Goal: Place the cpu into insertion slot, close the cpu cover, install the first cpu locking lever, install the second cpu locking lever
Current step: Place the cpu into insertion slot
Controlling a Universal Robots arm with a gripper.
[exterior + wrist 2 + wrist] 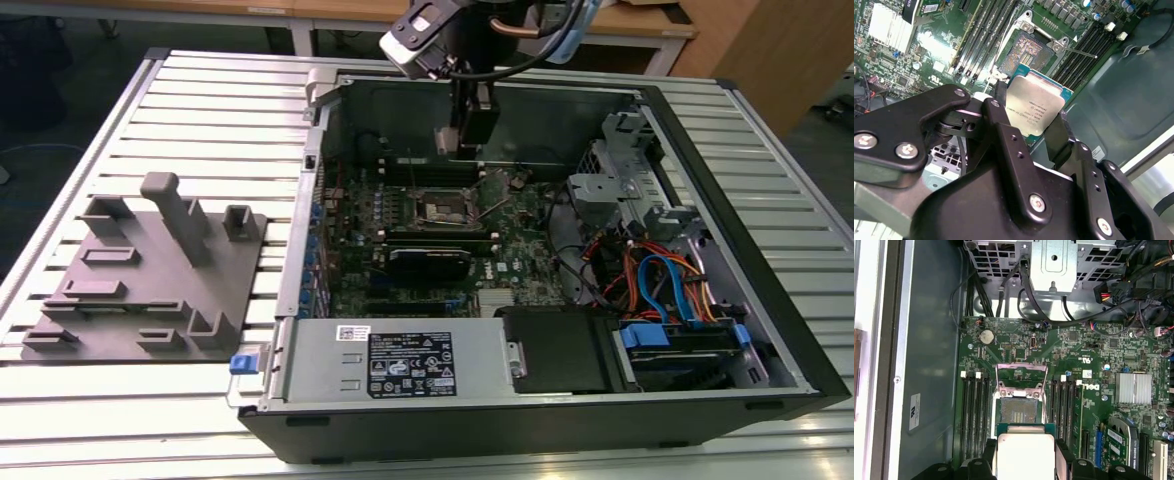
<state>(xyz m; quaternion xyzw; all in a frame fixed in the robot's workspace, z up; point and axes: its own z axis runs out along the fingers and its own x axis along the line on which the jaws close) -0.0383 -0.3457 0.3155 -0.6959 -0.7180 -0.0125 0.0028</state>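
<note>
My gripper (1031,114) is shut on the cpu (1035,106), a flat square chip with a silver face and a green edge, held by two opposite sides between black fingers (1058,134). In the exterior view the gripper (465,150) hangs inside the open computer case, just behind the insertion slot (441,207). The first wrist view has the cpu (1025,452) a little above and short of the insertion slot (1018,414), whose dark pin field lies bare. The cpu cover (1021,367) stands flipped open behind the slot. A thin locking lever (1080,51) sticks out beside the slot (1026,50).
Black memory slots (974,415) flank the socket on both sides. A metal drive cage (614,180) and coloured cables (654,280) fill the exterior view's right. The power supply (387,360) sits at the case front. A grey fixture plate (147,270) lies outside the case.
</note>
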